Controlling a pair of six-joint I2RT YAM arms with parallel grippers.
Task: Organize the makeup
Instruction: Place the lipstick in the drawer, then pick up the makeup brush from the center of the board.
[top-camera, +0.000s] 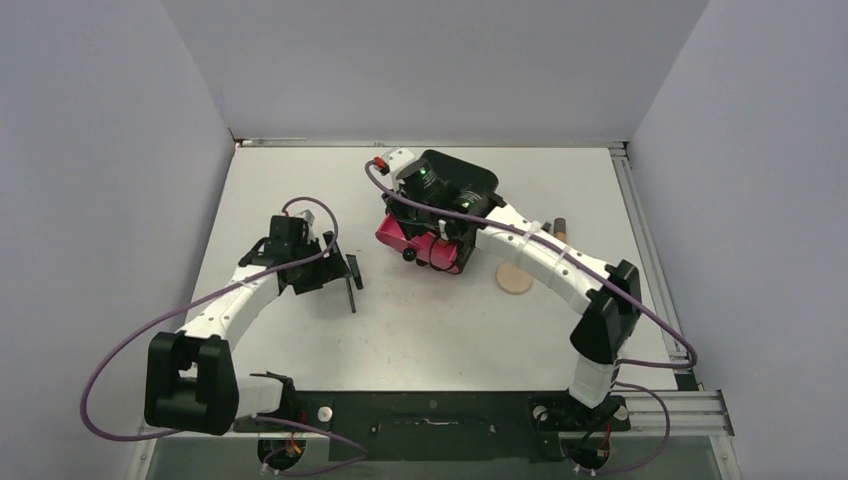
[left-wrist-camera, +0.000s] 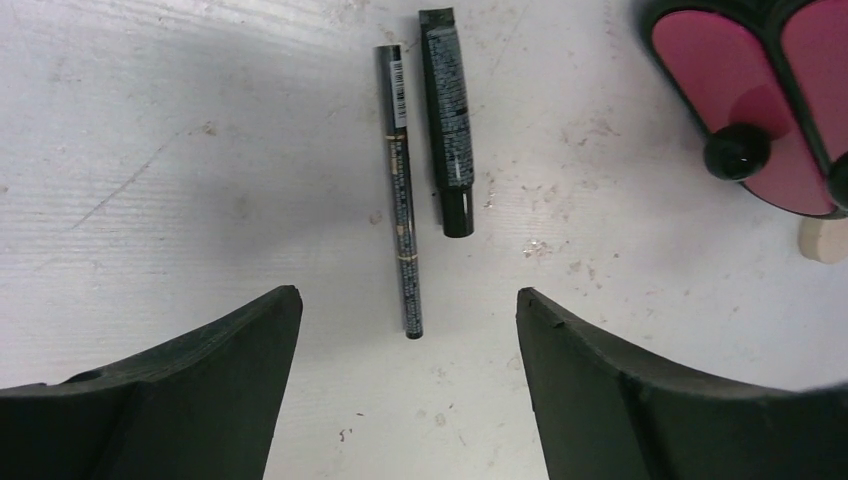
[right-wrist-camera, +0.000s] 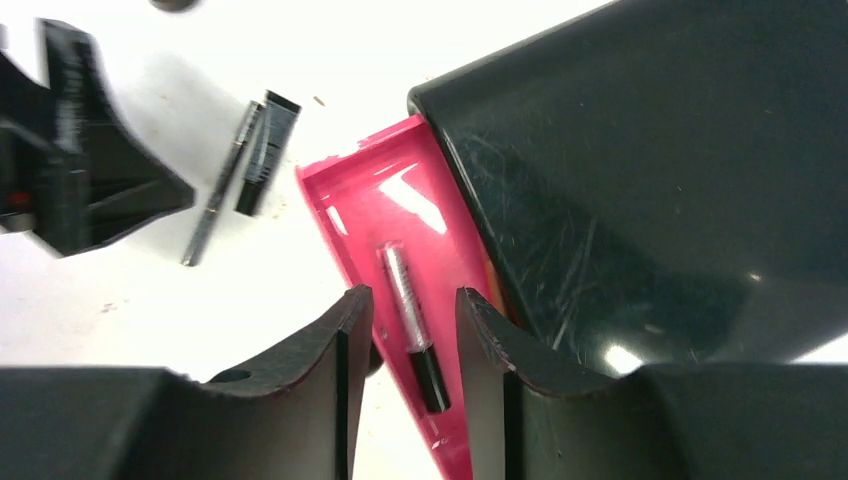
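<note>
On the scuffed white tabletop (left-wrist-camera: 180, 150), just ahead of the left gripper (left-wrist-camera: 408, 295), lie a thin black pencil with fine gold bands (left-wrist-camera: 402, 190) and, just beside it, a stubbier black printed tube with a glossy cap (left-wrist-camera: 447, 110). They run parallel and close together, with only a sliver of table between them. The left gripper's jaws stand wide and hold nothing.

The pencil looks light, stiff and smooth, and its round body would likely roll or skid if nudged from one side. The safest hold is probably across its near half, where it reaches past the tube's cap and has bare table on both sides. The fingers should close squarely so it centres instead of squirting out. It needs little force.

The right gripper (right-wrist-camera: 412, 293) hovers over the open glossy pink plastic drawer (right-wrist-camera: 370, 200) of the big black cabinet (right-wrist-camera: 650, 180), its jaws only narrowly parted. A slim silvery tube with a black cap (right-wrist-camera: 400, 275) lies on the drawer floor between the fingers, seemingly untouched. It is equally slick and free to roll in there
</note>
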